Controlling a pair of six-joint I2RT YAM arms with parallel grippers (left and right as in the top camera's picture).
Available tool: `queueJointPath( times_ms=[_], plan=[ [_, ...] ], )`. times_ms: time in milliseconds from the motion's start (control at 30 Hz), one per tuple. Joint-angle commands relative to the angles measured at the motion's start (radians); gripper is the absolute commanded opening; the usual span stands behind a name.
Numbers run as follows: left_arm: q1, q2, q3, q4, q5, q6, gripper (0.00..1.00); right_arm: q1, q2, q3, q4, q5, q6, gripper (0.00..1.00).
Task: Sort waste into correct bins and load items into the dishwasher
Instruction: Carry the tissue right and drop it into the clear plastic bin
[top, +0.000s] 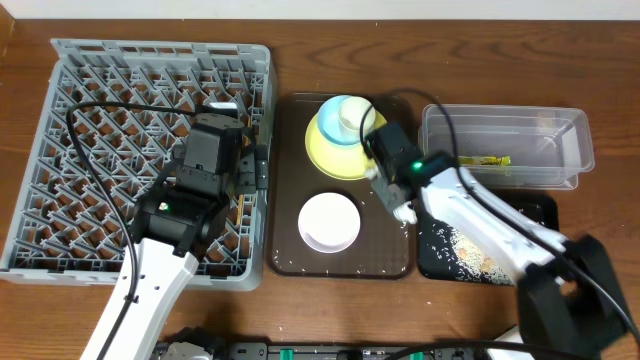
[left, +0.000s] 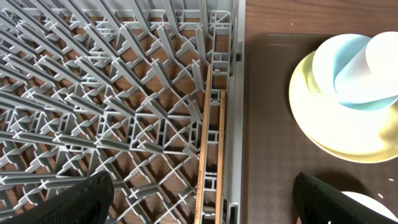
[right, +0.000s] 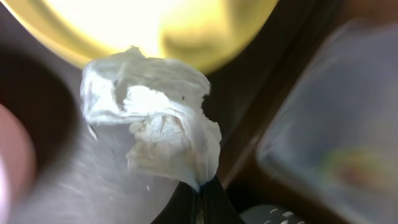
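While my right tool (right: 202, 199) is pinching just a corner of the crumpled tissue (right: 161, 130) over the brown tray (top: 375, 245), beside the yellow plate (top: 320, 152), I am risking it slipping loose and dropping short of the clear tub (top: 555, 140).

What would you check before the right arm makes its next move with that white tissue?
1. Grip on the crumpled tissue: ok, the right gripper is shut on it.
2. Tissue lifted clear of the brown tray: ok, it is held above the tray.
3. Room in the clear tub: ok, only the wrapper lies inside.
4. Left gripper out of the way: ok, open over the dish rack.
5. Chopsticks settled: ok, lying along the dish rack's edge.
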Motion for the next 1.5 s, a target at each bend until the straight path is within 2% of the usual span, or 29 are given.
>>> queueJointPath(
  times_ms=[0, 200, 300, 400, 600, 767, 900, 1067, 1167, 1233, 1300, 1333, 1467],
  plan=[
    [0.002, 0.001, 0.006, -0.003, 0.005, -0.009, 0.93, -0.030, -0.084, 0.060, 0.006, 0.003, 0.035, 0.01],
    [0.002, 0.001, 0.006, -0.003, 0.005, -0.009, 0.93, -0.177, -0.135, 0.065, 0.080, 0.004, 0.146, 0.01],
    [0.002, 0.001, 0.006, -0.003, 0.005, -0.009, 0.93, -0.323, -0.134, 0.065, 0.094, 0.002, 0.293, 0.01],
    [0.002, 0.001, 0.006, -0.003, 0.005, -0.009, 0.93, -0.429, -0.134, 0.065, 0.094, -0.039, 0.369, 0.01],
    [0.002, 0.001, 0.006, -0.003, 0.005, -0.009, 0.93, -0.597, -0.134, 0.061, 0.085, -0.087, 0.381, 0.01],
    [0.002, 0.001, 0.006, -0.003, 0.005, -0.009, 0.93, -0.682, -0.134, 0.060, 0.079, -0.087, 0.381, 0.02],
    [0.002, 0.001, 0.006, -0.003, 0.006, -0.009, 0.93, -0.717, -0.134, 0.060, 0.077, -0.087, 0.380, 0.16],
    [0.002, 0.001, 0.006, -0.003, 0.005, -0.009, 0.93, -0.716, -0.134, 0.060, 0.058, -0.076, 0.380, 0.16],
    [0.002, 0.001, 0.006, -0.003, 0.006, -0.009, 0.93, -0.716, -0.134, 0.060, 0.052, -0.071, 0.380, 0.34],
    [0.002, 0.001, 0.006, -0.003, 0.005, -0.009, 0.93, -0.716, -0.134, 0.060, 0.052, -0.071, 0.380, 0.43],
    [0.002, 0.001, 0.006, -0.003, 0.006, -0.009, 0.93, -0.716, -0.134, 0.060, 0.044, -0.071, 0.380, 0.75],
    [0.002, 0.001, 0.006, -0.003, 0.006, -0.009, 0.93, -0.717, -0.134, 0.060, 0.040, -0.071, 0.381, 0.97],
    [0.002, 0.001, 0.006, -0.003, 0.006, -0.009, 0.93, -0.723, -0.134, 0.060, 0.042, -0.071, 0.385, 0.99]
  ],
)
